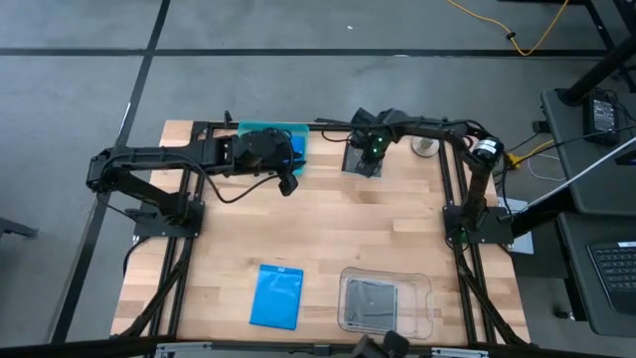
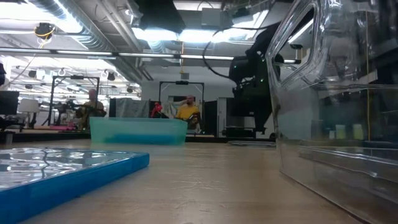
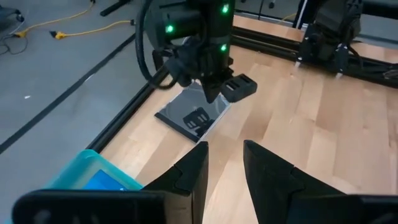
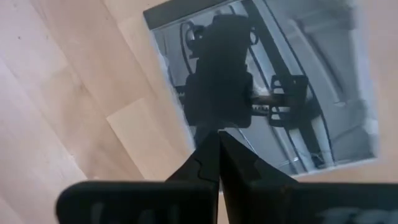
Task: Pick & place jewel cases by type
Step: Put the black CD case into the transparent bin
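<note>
Butcher-block boards make up the table [image 1: 328,239] we work on, with grey floor around it. Nearest us, at the front edge, a blue jewel case [image 1: 277,295] lies flat, and just beside it a clear plastic tray [image 1: 387,303] holds a grey square case [image 1: 371,299].

Farther back, our left gripper [image 3: 225,163] hovers over the far left part of the table by the teal tray [image 1: 273,145], fingers a little apart and nothing between them. A blue case [image 1: 295,147] shows inside that tray.

At the far edge, our right gripper [image 4: 218,149] sits with fingers pressed together, empty, directly above a dark square case [image 1: 363,159] lying flat on the wood.

We judge the risk lies here: closed fingers cannot take a thin flat case, and pushing down or sideways could skid it off the back edge. With both arms so near each other, we could also clip our own wrists.
</note>
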